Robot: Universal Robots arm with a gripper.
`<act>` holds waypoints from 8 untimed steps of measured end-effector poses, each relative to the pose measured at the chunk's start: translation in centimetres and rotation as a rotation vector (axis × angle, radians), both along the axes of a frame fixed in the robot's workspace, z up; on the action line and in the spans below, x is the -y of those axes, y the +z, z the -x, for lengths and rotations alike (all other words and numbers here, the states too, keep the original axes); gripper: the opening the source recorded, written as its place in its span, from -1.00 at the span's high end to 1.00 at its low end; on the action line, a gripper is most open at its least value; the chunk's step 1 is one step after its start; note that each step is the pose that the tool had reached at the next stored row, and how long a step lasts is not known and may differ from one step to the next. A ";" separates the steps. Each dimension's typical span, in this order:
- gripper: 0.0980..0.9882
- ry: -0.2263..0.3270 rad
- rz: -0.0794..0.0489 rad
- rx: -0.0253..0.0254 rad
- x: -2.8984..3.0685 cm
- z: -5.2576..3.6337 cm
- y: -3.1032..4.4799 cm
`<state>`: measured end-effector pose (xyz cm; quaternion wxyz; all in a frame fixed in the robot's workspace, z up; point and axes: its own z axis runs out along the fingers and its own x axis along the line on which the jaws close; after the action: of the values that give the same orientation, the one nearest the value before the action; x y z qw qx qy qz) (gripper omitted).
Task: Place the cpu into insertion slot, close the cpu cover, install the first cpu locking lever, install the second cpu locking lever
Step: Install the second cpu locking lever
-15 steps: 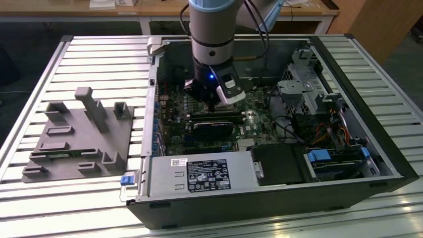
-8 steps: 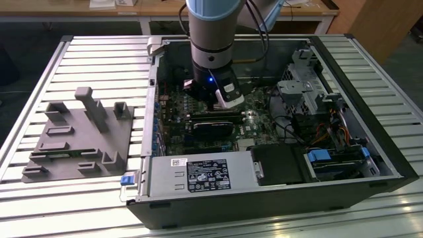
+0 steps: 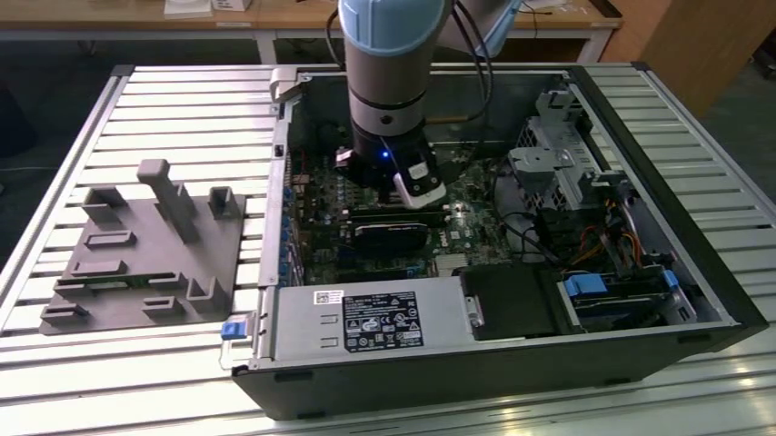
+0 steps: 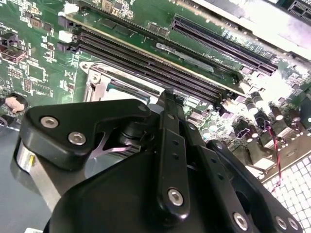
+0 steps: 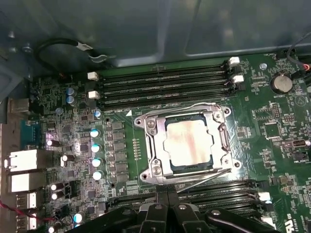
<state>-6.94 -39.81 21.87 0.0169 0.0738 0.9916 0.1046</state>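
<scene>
The open computer case [image 3: 485, 300] lies on the slatted worktop [image 3: 182, 118], the arm reaching inside. On the motherboard [image 5: 272, 131], the cpu cover [image 5: 154, 145] looks closed over the cpu [image 5: 187, 144]. The gripper [image 5: 167, 206], apparently closed and empty, hovers just beside it; the locking-lever step seems in hand, demanding precise pressure.

Arm [image 3: 385, 64] hanging straight down from the far side, wrist vertical, near the scene's middle. Gripper [image 5: 167, 200] pointing down, fingers [image 4: 171, 145] pressed together at the tips, nothing between them in both wrist views.
</scene>
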 end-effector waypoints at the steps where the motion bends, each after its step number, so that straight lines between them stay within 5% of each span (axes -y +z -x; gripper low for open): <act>1: 0.98 0.000 -0.005 0.0000 0.08 0.03 -0.06; 8: 0.98 0.000 -0.030 0.0000 0.32 0.40 -0.60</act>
<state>-7.34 -40.14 21.27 0.0157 0.0741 0.9899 0.1195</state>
